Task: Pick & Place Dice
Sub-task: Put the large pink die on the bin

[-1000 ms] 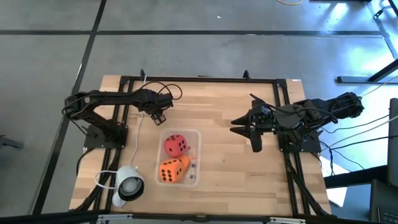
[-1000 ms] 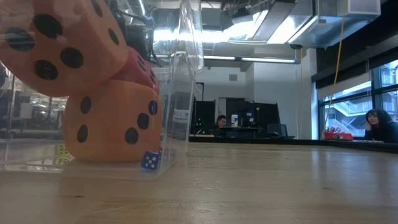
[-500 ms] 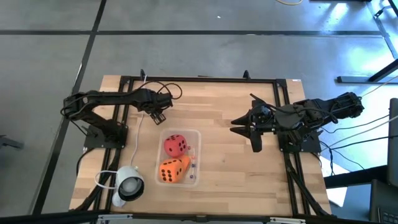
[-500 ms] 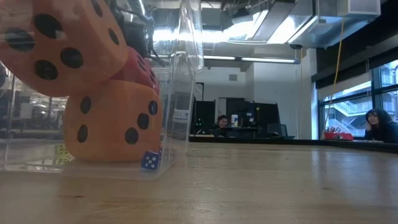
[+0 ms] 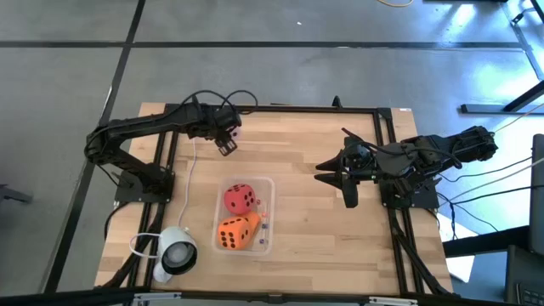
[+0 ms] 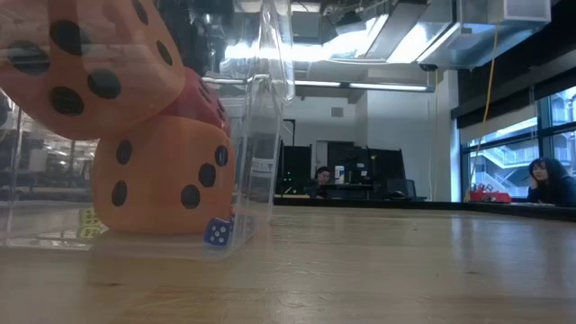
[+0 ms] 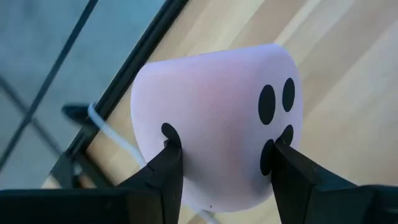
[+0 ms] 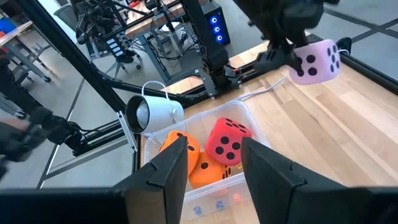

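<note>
Left claw (image 8: 292, 53) clenched on pale pink die (image 7: 214, 124); carry toward six o'clock, release squarely over clear bin (image 5: 270, 183).

No legible text, label, brand name, numeral or sign appears in any view. The only markings are dark or white pips on the dice, which are dots, not writing; room fixtures beyond the table carry nothing that can be read.
</note>
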Robot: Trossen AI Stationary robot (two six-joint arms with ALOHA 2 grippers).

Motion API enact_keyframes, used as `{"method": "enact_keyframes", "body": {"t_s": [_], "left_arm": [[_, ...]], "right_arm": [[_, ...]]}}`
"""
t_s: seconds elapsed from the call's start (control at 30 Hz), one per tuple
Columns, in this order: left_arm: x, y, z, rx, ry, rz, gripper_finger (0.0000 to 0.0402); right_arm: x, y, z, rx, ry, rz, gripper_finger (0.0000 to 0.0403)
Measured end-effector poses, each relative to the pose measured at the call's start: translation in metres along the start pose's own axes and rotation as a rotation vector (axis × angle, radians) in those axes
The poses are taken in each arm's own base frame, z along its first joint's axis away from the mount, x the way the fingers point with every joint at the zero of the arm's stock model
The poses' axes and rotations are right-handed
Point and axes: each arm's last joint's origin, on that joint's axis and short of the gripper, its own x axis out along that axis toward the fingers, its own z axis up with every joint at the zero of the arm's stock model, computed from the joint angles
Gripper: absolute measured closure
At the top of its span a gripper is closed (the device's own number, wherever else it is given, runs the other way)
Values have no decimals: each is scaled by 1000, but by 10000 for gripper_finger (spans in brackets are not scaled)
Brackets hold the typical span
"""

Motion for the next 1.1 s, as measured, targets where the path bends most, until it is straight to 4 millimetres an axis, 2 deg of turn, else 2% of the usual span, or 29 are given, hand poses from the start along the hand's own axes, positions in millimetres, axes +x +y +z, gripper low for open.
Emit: {"method": "enact_keyframes", "body": {"t_s": [0.23,0.53,0.77,0.97,1.1], "left_arm": [[-50,-14,17,6,-144,-174,243],[-111,-39,17,23,-297,-354,248],[-151,-63,1,90,-361,-501,249],[-169,-87,-26,239,-344,-580,252],[-179,-100,-41,276,-325,-648,254]], "right_arm": [[0,0,0,-5,9,13,254],[0,1,0,-8,12,19,254],[0,0,0,-8,12,19,254],[0,1,0,8,12,19,254],[0,1,0,16,12,19,254]]}}
